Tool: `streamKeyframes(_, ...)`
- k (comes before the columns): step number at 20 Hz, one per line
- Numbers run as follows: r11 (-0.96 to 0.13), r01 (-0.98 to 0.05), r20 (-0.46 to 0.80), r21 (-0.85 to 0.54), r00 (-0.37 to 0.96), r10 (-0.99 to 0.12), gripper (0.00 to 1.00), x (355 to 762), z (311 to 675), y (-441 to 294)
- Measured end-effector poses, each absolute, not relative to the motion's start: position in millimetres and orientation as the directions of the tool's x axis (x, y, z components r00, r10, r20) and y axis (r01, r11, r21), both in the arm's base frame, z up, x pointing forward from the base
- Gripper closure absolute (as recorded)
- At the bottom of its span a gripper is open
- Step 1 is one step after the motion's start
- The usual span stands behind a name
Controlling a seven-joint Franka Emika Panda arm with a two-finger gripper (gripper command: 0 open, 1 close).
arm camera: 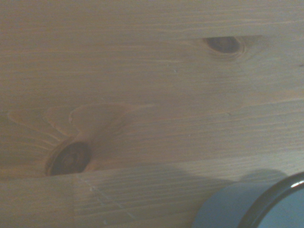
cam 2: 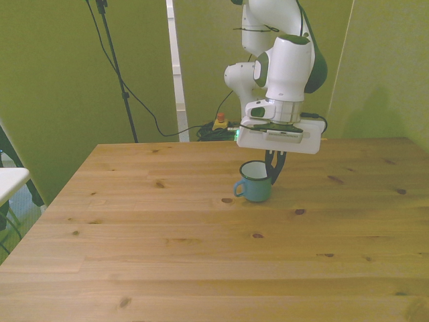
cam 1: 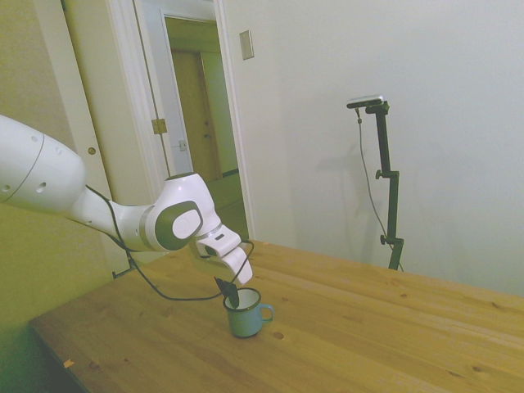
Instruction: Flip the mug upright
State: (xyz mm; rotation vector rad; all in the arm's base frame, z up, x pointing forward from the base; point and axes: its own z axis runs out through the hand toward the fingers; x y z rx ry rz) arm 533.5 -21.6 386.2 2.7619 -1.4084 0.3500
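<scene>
mug [cam 2: 255, 182] upright on the table [cam 2: 167, 255], claw [cam 2: 274, 168] at its rim.

- The table [cam 2: 167, 235] under me was knotty, matt wood.
- The mug [cam 2: 255, 182] looked like smooth, glossy enamel.
- My arm [cam 1: 49, 180] was shiny white plastic.

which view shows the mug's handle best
The front view: the mug stands upright on the table, its loop handle in clear profile on the front view's left. The side view also shows the handle, smaller. The wrist view catches only a blurred edge of the mug, no handle.
</scene>
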Motion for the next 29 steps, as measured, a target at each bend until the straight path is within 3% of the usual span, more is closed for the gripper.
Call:
streamKeyframes(2,-0.589,-0.804,0.207,-0.081,0.565,-0.799,1.0,534.2,383.3,-23.8)
streamKeyframes(3,-0.588,-0.805,0.206,-0.08,0.564,-0.8,0.0,534.3,382.4,-24.6)
streamKeyframes(17,-0.579,-0.809,0.22,-0.102,0.55,-0.806,0.0,533.2,395.9,-26.4)
streamKeyframes(23,-0.6,-0.79,0.241,-0.123,0.563,-0.791,0.0,515.2,436.4,-8.4)
streamKeyframes(29,-0.617,-0.774,0.28,-0.142,0.567,-0.775,0.0,460.3,479.7,18.0)
